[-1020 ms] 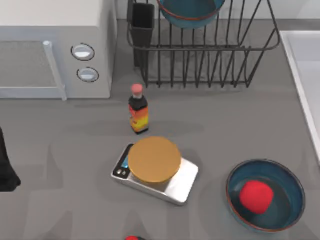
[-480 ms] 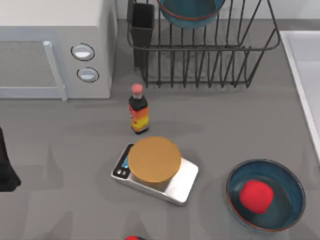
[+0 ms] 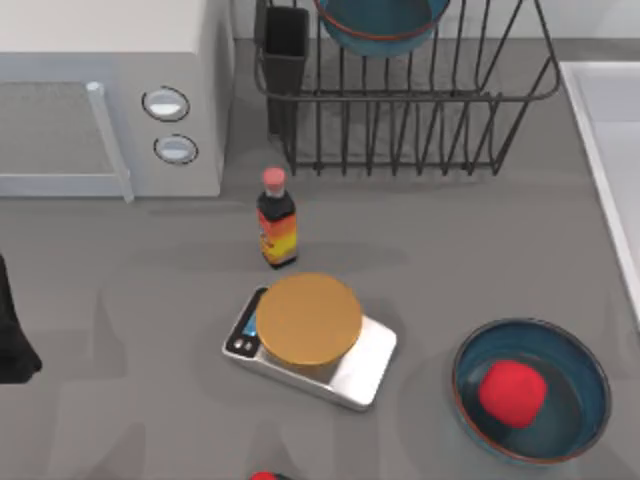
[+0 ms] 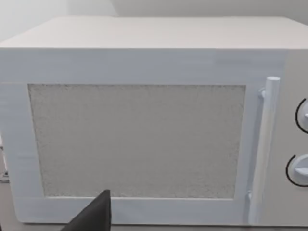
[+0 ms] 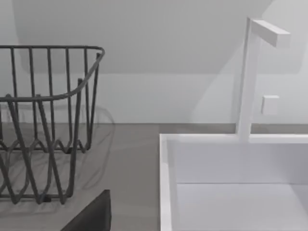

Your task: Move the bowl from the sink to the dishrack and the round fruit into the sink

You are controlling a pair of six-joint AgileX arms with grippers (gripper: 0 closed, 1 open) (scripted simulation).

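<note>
Two dark-blue bowls sit on the table. One bowl [image 3: 382, 25] stands in the dishrack [image 3: 420, 110] at the table's far edge, with the rack's black cutlery cup [image 3: 285, 45] at the rack's left corner. The second bowl [image 3: 531, 390] rests on the table near the front right corner, and the round fruit [image 3: 513, 392] lies inside it. The sink [image 3: 600, 130] runs along the right edge of the table, just beside the dishrack; in the right wrist view its pale basin [image 5: 231, 183] has a white tap [image 5: 255, 72] rising from its far rim, and the rack's wires [image 5: 43, 120] stand beside it.

A microwave [image 3: 110, 95] occupies the far left corner, its door and handle facing the left wrist camera [image 4: 139, 139]. A red-capped sauce bottle [image 3: 276, 220] stands upright near the middle of the table, and in front of it, apart from it, a kitchen scale [image 3: 310, 340] carries a round tan plate.

A dark part of the left arm [image 3: 12, 330] shows at the left edge of the table. Whether either end effector is released or clenched cannot be told.
</note>
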